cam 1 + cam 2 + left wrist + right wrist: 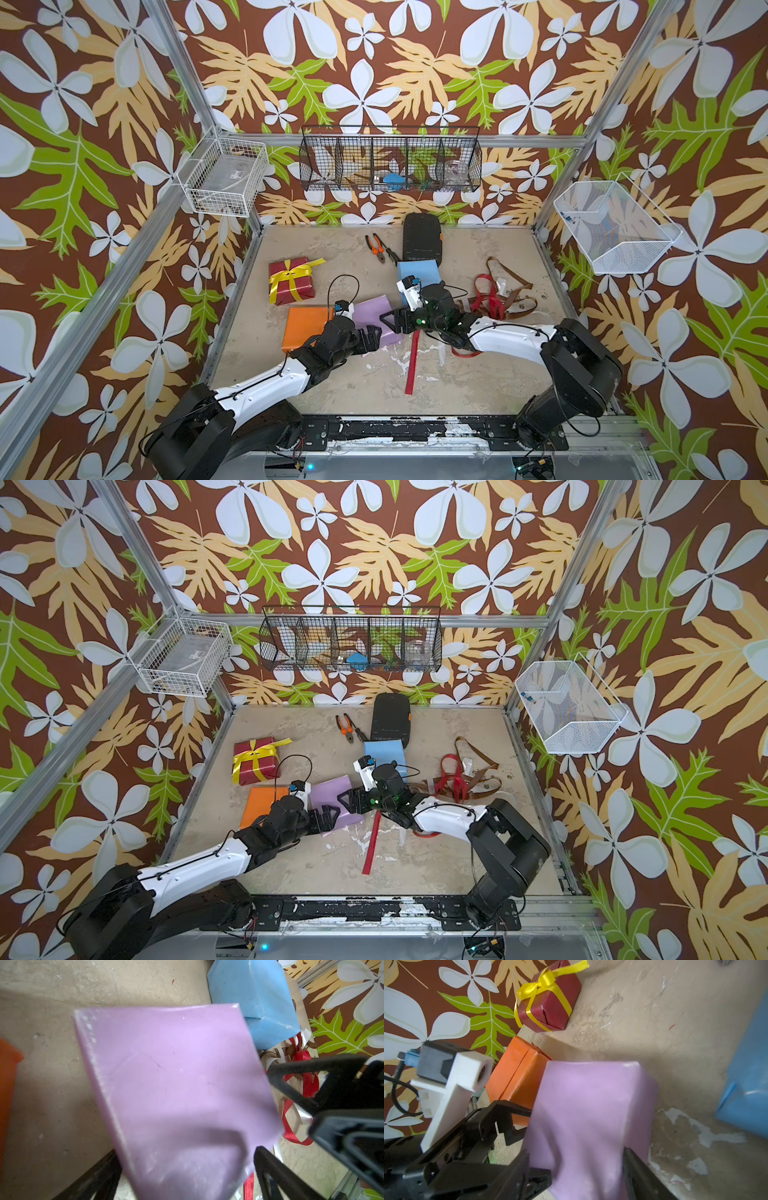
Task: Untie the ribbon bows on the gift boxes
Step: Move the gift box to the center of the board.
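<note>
Beige tabletop (pixel 353 386), lilac box (pixel 372 309) within both jaws, yellow bow (pixel 297 272) tied

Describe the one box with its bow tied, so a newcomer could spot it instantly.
Start at the white wire basket on the left wall; below it, near the table's left edge, sits a dark red box, behind the orange box. It alone carries a tied yellow bow; the lilac box, the blue box and the orange one are bare.
</note>
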